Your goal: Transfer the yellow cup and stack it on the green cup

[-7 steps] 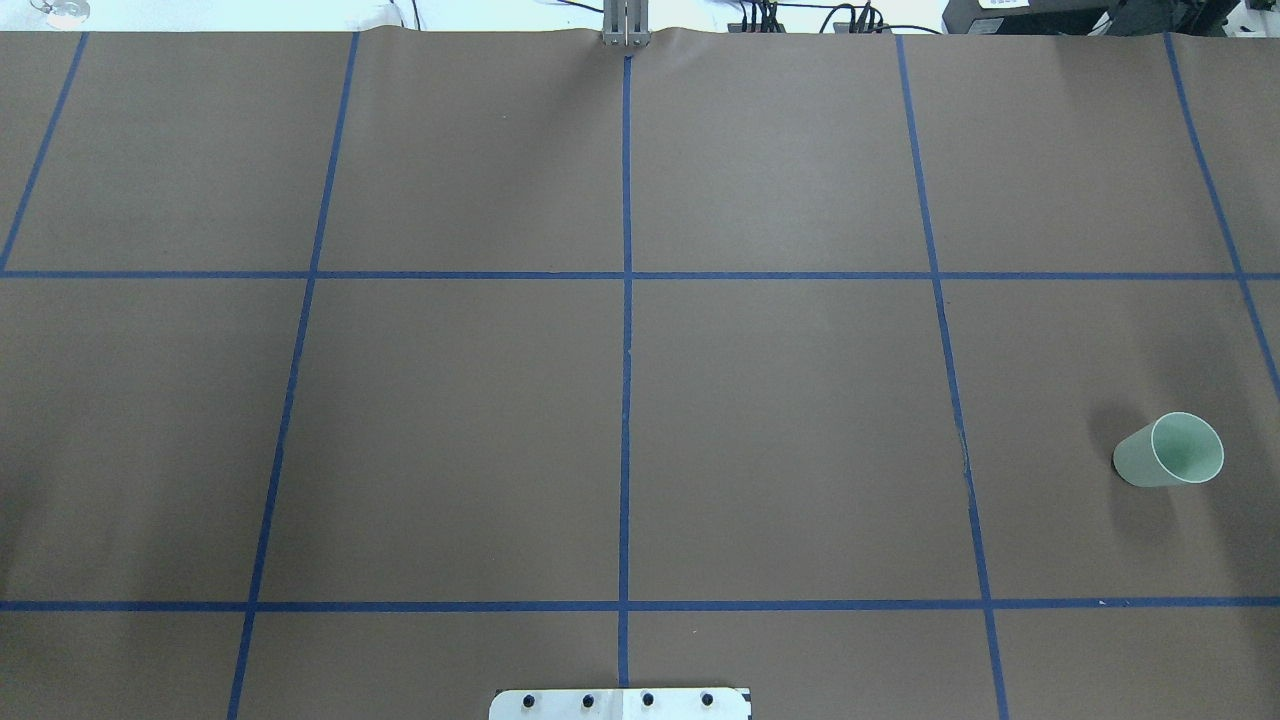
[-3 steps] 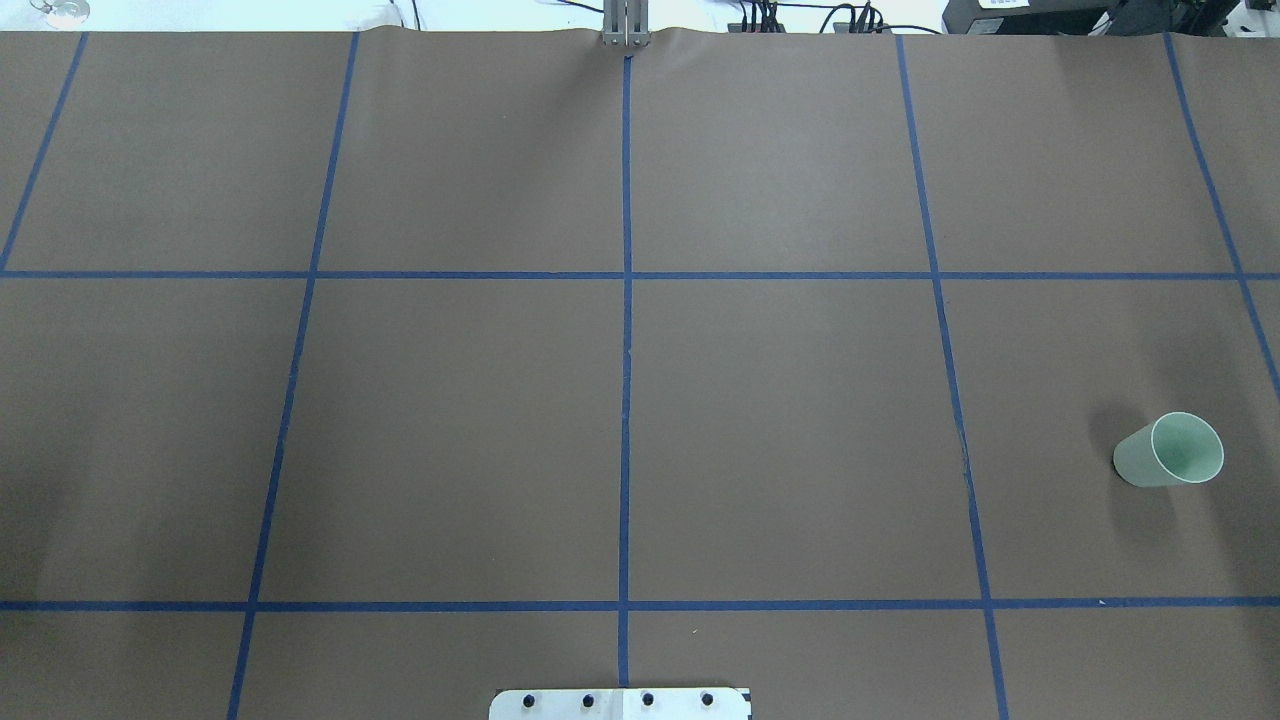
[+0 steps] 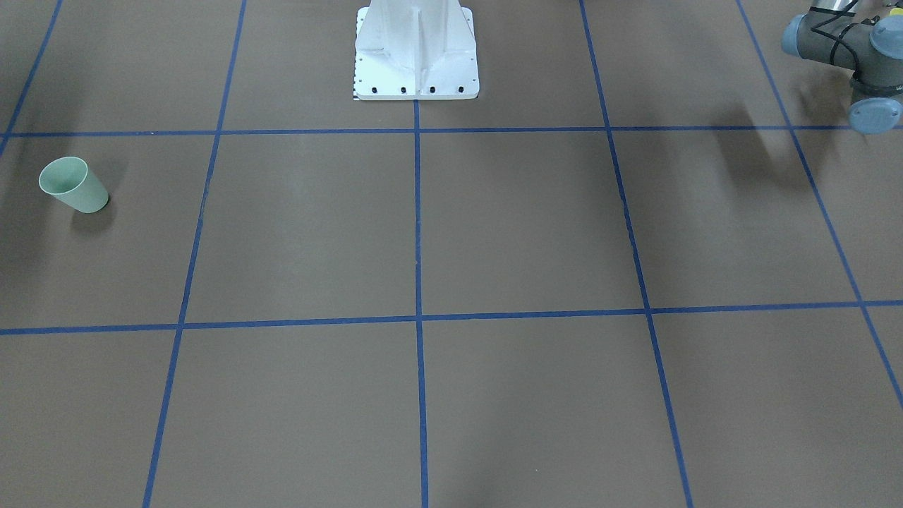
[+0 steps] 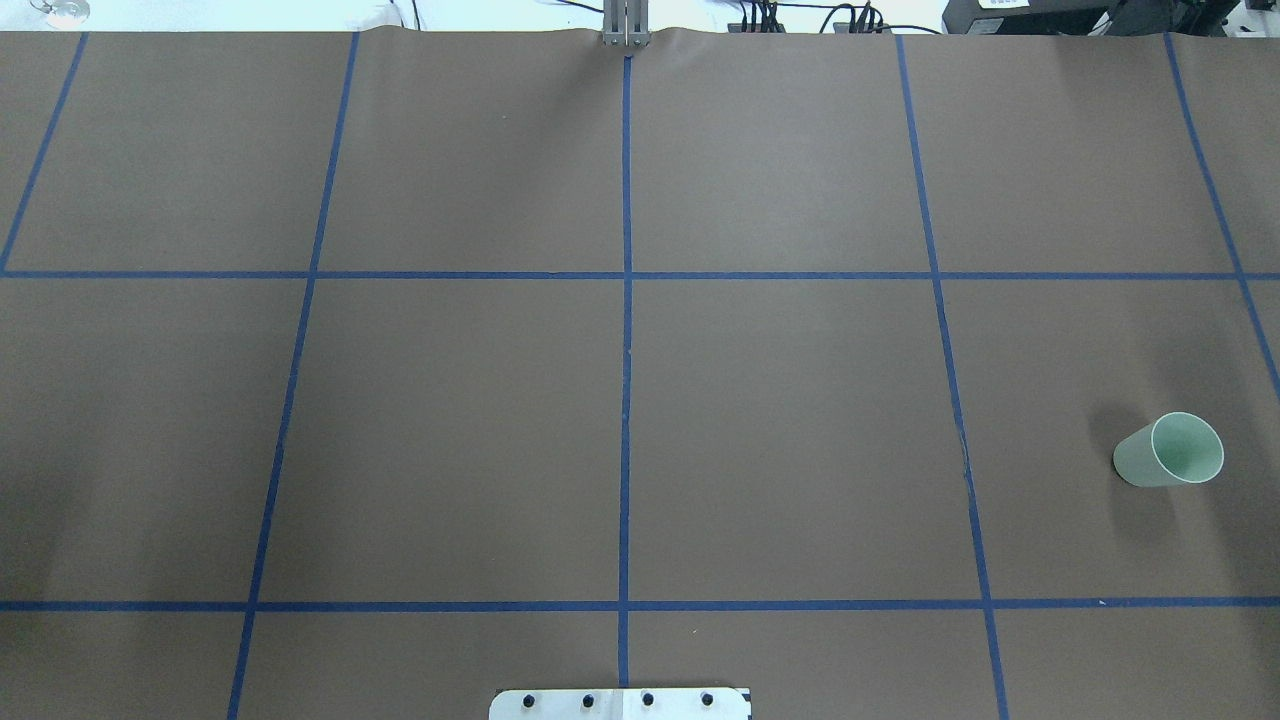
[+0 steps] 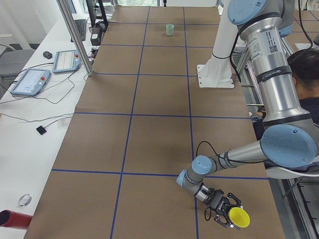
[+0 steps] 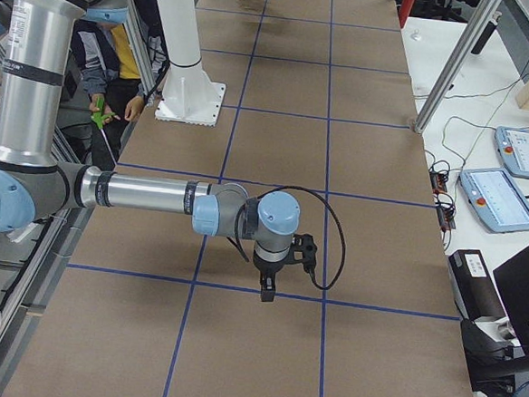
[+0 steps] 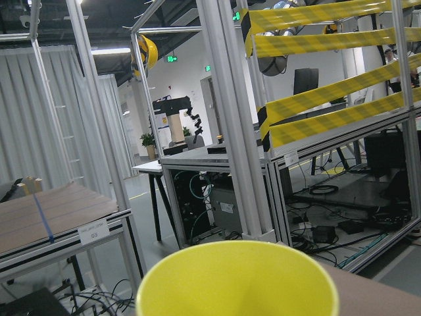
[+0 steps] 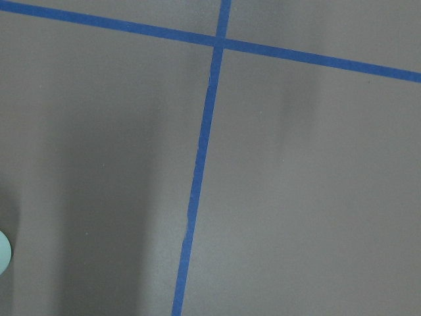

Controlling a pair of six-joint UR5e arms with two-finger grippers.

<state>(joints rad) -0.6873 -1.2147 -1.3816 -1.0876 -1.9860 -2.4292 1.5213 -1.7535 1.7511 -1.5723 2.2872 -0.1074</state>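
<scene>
The green cup (image 4: 1170, 452) stands upright, mouth up, on the brown table near its right edge. It also shows in the front-facing view (image 3: 73, 185), far off in the exterior left view (image 5: 170, 30), and as a sliver at the right wrist view's left edge (image 8: 2, 251). The yellow cup (image 5: 239, 217) is at my left gripper (image 5: 225, 211), above the table's left end and off the surface. Its rim fills the bottom of the left wrist view (image 7: 240, 280). The jaws are closed on the cup. My right gripper (image 6: 267, 294) points down over the table; open or shut, I cannot tell.
The white robot base plate (image 4: 620, 703) sits at the near middle edge. Blue tape lines (image 4: 625, 400) grid the table. An operator (image 5: 305, 67) sits by the robot's side. Tablets (image 5: 31, 81) and cables lie on the side bench.
</scene>
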